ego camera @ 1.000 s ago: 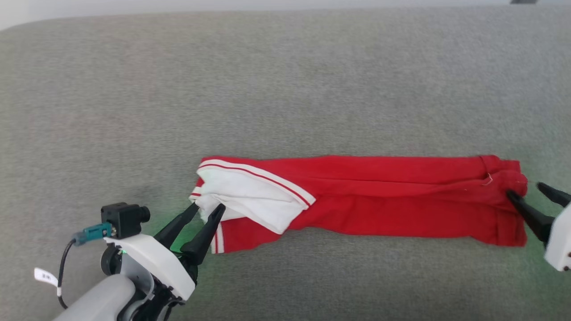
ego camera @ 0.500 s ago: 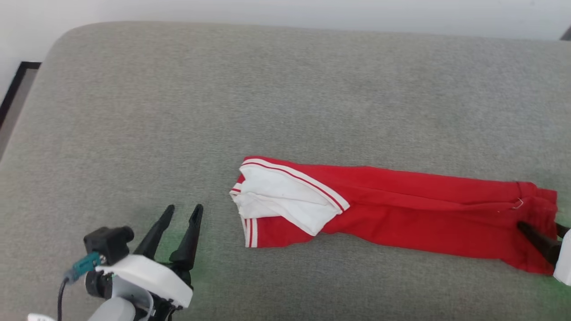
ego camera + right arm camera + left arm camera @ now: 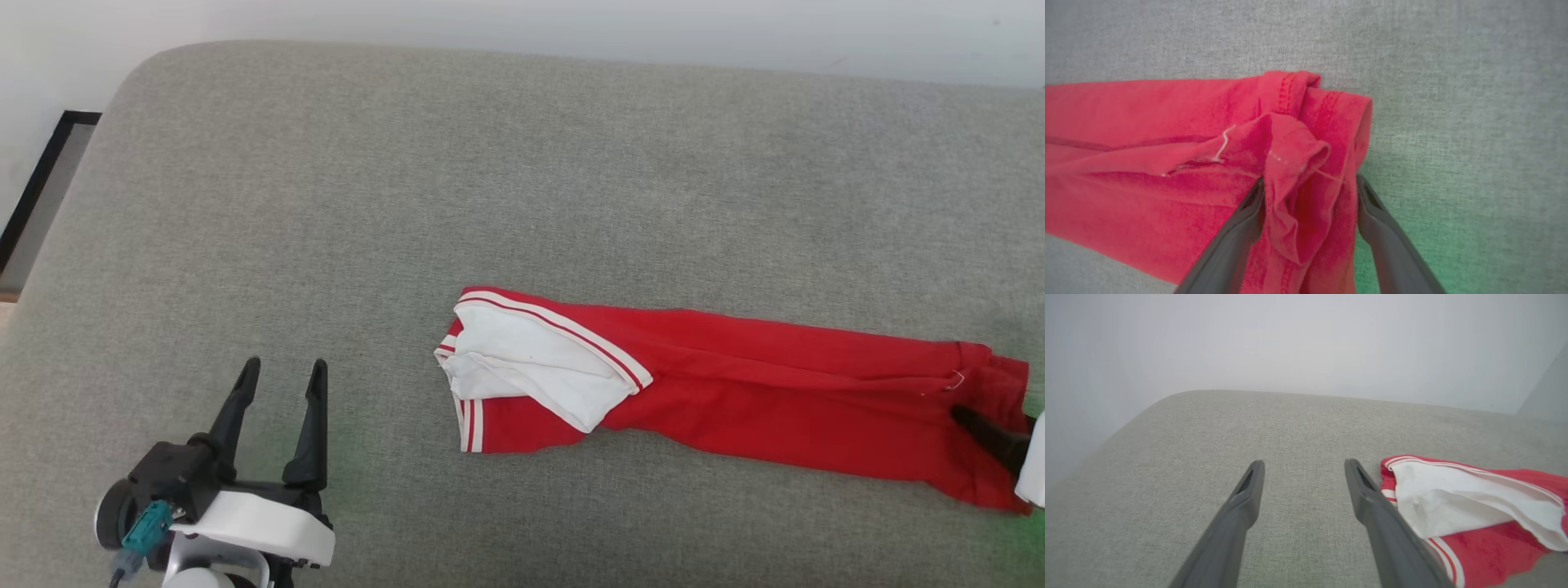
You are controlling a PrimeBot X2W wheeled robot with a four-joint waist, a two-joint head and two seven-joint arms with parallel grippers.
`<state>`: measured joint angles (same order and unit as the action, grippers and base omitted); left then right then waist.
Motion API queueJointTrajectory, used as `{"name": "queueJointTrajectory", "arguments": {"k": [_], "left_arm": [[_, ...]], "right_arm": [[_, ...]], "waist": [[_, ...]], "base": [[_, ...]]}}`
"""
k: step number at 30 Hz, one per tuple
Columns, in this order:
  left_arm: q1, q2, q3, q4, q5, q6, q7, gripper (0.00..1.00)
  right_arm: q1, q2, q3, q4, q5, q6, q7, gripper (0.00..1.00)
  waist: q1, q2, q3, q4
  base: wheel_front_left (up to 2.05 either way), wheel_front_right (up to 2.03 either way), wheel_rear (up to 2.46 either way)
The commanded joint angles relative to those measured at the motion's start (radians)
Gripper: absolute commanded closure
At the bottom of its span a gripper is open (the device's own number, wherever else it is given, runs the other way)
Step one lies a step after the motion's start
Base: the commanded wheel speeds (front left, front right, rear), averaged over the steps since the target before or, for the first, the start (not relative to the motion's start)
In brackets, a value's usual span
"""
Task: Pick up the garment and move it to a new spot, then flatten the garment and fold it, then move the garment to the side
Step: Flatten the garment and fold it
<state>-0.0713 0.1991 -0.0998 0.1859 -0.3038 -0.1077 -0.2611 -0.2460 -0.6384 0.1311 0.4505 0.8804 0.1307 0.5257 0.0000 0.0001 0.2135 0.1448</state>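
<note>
**A:** While the head view takes in the whole garment point(image 3: 775, 400), a long narrow red band lying across the right half of the grey cushion point(image 3: 522, 180), what do the wrist views add?

**B:** The right wrist view goes in close on the hem end. The right gripper point(image 3: 1309, 179) has its fingers spread wide. A bunched fold of red cloth stands between them and brushes both, but it is not pinched. In the head view one dark finger point(image 3: 980, 425) lies on that same end, at the right edge.

**A:** And the left?

**B:** The left gripper point(image 3: 286, 363) is spread just as wide and holds nothing. It hovers over bare cushion, apart from the garment's sleeve end. Its own camera looks low along the cushion. There the white sleeve point(image 3: 1453, 494) sits to the right of the fingers, and a pale wall point(image 3: 1306, 335) rises behind the cushion's rounded edge.

**A:** Textures?

**B:** The cushion is a coarse grey weave with a softly rounded corner. The garment is soft, matte and creased. Its sleeve folds over the red as a blunt white wedge edged with striped trim point(image 3: 555, 318). Close up, the hem shows rows of stitching point(image 3: 1284, 87) and a loose white thread point(image 3: 1224, 141), and a green tint point(image 3: 1433, 261) lies on the weave beside it.
</note>
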Motion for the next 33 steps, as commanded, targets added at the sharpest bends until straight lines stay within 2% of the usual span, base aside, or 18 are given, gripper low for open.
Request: {"name": "queueJointTrajectory", "arguments": {"k": [1,2,3,10,20,26,33], "left_arm": [[0.013,-0.017,0.027,-0.036,0.049,-0.008,-0.005,0.0],[0.019,-0.029,0.035,-0.049,0.068,-0.012,-0.005,0.0],[0.024,-0.04,0.046,-0.063,0.083,-0.015,-0.005,0.0],[0.033,-0.061,0.075,-0.076,0.143,-0.022,-0.005,0.0],[0.035,-0.051,0.038,-0.112,0.128,-0.023,-0.005,0.0],[0.012,-0.035,0.028,-0.141,0.115,-0.023,-0.005,0.0],[-0.024,-0.018,0.012,-0.124,0.098,-0.023,-0.005,0.0]], "right_arm": [[0.006,0.03,0.025,0.03,-0.009,0.0,0.025,0.53],[0.0,0.036,0.027,0.041,-0.01,0.0,0.033,0.7],[-0.004,0.041,0.032,0.049,-0.012,0.0,0.042,1.0],[-0.032,0.036,0.032,0.067,-0.01,-0.003,0.048,1.0],[-0.05,-0.025,-0.022,0.068,0.01,-0.004,0.012,1.0],[-0.055,-0.094,-0.074,0.07,0.006,-0.002,-0.004,1.0],[-0.054,-0.207,-0.149,0.106,0.003,-0.002,-0.017,1.0]], "waist": [[0.0,-0.0001,0.004,-0.002],[0.0,-0.0001,0.005,-0.002],[0.0,-0.0001,0.006,-0.002],[0.0,-0.0001,0.016,-0.008],[0.0,-0.0001,0.021,-0.046],[0.0,-0.0001,0.039,-0.091],[0.0,-0.0001,0.066,-0.128]], "base": [[0.0,0.0,0.0],[0.0,0.0,0.0],[0.0,0.0,0.0],[0.0,0.0,0.0],[0.0,0.0,0.0],[0.0,0.0,0.0],[0.0,0.0,0.0]]}}
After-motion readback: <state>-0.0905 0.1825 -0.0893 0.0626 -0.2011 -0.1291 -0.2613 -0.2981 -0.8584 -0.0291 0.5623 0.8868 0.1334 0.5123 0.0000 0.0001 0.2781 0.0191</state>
